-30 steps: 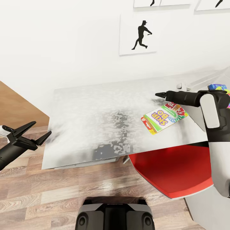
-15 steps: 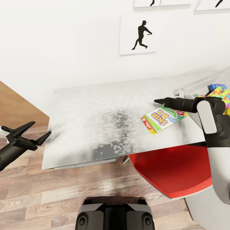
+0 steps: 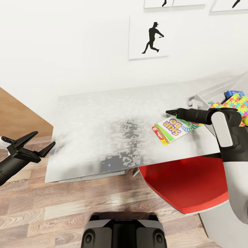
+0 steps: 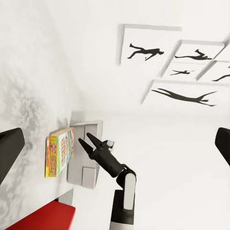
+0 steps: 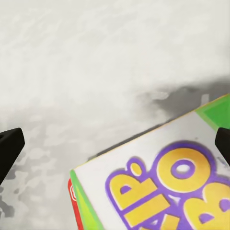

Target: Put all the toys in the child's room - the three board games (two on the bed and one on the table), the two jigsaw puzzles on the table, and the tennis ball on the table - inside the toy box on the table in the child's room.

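Note:
A Skip-Bo board game point(image 3: 175, 128) lies flat on the white table point(image 3: 103, 117) near its right front edge. My right gripper point(image 3: 170, 112) hovers open just above the game's far left corner, and the box top point(image 5: 163, 187) lies between its fingertips. The right wrist view shows those fingers point(image 4: 89, 143) spread over the game point(image 4: 58, 152). The grey toy box point(image 3: 206, 92) stands at the right edge with a jigsaw puzzle point(image 3: 237, 103) inside. My left gripper point(image 3: 44, 138) is open and empty off the table's left end.
A red chair point(image 3: 186, 186) is tucked under the table's right front. Black silhouette prints point(image 3: 148, 36) hang on the white wall behind. Wood-plank floor point(image 3: 51, 213) lies in front, and my base point(image 3: 124, 230) is at the bottom.
My right gripper has come nearer and lower, toward the Skip-Bo game, uncovering the jigsaw puzzle in the toy box. The left arm has barely moved.

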### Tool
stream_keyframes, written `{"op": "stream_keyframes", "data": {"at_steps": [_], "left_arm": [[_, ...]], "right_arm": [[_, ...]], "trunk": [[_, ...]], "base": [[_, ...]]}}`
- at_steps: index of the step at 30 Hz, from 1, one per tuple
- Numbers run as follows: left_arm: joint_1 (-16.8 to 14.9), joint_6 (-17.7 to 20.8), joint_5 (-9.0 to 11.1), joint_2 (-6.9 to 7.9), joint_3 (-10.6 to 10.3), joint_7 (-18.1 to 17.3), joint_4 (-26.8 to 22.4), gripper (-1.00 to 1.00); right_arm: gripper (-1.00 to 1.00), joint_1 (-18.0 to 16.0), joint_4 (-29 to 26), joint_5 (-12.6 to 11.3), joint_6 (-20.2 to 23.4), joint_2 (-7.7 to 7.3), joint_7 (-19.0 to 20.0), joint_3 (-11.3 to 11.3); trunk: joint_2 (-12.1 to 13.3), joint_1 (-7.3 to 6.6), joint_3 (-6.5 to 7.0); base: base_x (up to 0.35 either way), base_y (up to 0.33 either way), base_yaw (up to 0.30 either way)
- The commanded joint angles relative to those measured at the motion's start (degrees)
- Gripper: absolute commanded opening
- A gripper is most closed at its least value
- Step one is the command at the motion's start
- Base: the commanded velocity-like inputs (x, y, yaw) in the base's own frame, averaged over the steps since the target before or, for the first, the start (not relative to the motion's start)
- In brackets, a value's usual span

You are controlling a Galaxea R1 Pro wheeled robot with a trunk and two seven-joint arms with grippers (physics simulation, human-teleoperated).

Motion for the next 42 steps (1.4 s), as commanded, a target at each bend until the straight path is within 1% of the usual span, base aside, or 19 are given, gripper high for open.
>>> {"op": "stream_keyframes", "data": {"at_steps": [1, 4, 7, 8, 10, 17, 27, 42], "left_arm": [[0.0, 0.2, -0.5, -0.02, 0.0, -0.5, 0.0, 1.00], [0.1, 0.2, -0.5, -0.06, 0.0, -0.5, 0.0, 1.00], [0.2, 0.1, -0.6, -0.09, 0.1, -0.5, 0.1, 1.00], [0.2, 0.1, -0.6, -0.09, 0.1, -0.5, 0.1, 1.00], [0.2, 0.1, -0.6, -0.11, 0.1, -0.5, 0.1, 1.00], [0.3, 0.0, -0.6, -0.12, 0.1, -0.4, 0.1, 1.00], [0.4, 0.0, -0.6, -0.13, 0.0, -0.4, 0.2, 1.00], [0.4, 0.0, -0.7, -0.13, 0.0, -0.4, 0.4, 1.00]], "right_arm": [[1.00, 0.0, 0.0, 0.6, 0.2, -0.05, 0.6, 0.0], [1.00, 0.0, 0.0, 0.6, 0.2, -0.18, 0.6, 0.0], [1.00, 0.1, 0.0, 0.6, 0.2, -0.79, 0.6, 0.0], [1.00, 0.1, 0.0, 0.6, 0.2, -0.79, 0.6, 0.0], [1.00, 0.1, 0.0, 0.6, 0.2, -1.36, 0.6, 0.0], [1.00, 0.7, 0.0, 0.6, 0.2, -2.17, 0.6, 0.0], [1.00, 1.6, 0.2, 0.6, 0.2, -2.49, 0.6, 0.0], [1.00, 2.8, 1.5, 0.5, 0.2, -2.50, 0.7, 0.0]], "trunk": [[-0.1, 0.03, -0.07], [-0.1, 0.03, -0.07], [-0.1, 0.03, -0.07], [-0.1, 0.03, -0.07], [-0.1, 0.03, -0.07], [-0.1, 0.03, -0.07], [-0.1, 0.03, -0.07], [-0.1, 0.03, -0.07]], "base": [[0.000, 0.000, 0.000], [0.000, 0.000, 0.000], [0.000, 0.000, 0.000], [0.000, 0.000, 0.000], [0.000, 0.000, 0.000], [0.000, 0.000, 0.000], [0.000, 0.000, 0.000], [0.000, 0.000, 0.000]]}}
